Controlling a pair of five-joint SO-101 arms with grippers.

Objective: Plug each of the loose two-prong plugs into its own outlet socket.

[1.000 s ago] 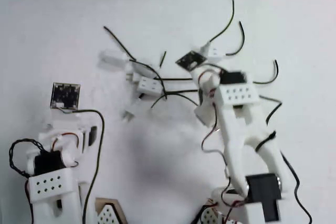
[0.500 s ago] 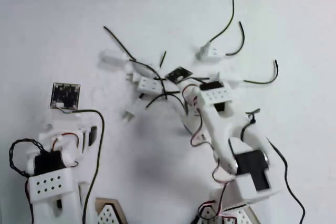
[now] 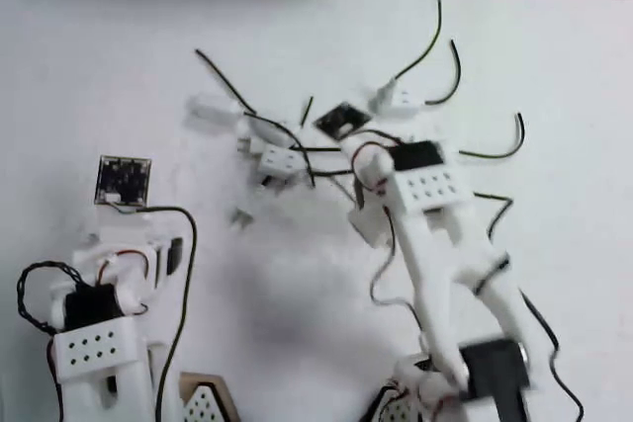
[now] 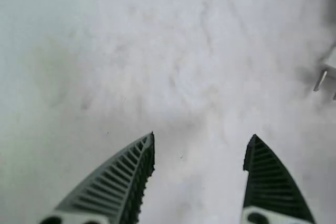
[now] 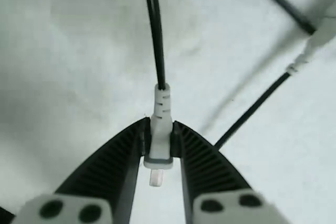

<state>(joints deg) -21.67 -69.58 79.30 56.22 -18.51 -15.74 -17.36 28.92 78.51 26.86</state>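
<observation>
Plug [image 5: 159, 150] sits clamped by its body in the right pincer [image 5: 159, 127] over mid-table. That arm swung toward the white socket block [image 3: 282, 160], then eased back rightward, so insertion isn't done. Left pincer [image 4: 202, 136] gapes empty.

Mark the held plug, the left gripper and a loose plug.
held plug [image 5: 159, 135]: right wrist view, on its white body between the fingers.
left gripper [image 4: 202, 137]: left wrist view, midway between the fingertips.
loose plug [image 4: 331, 64]: left wrist view, on its white body behind the prongs.
</observation>
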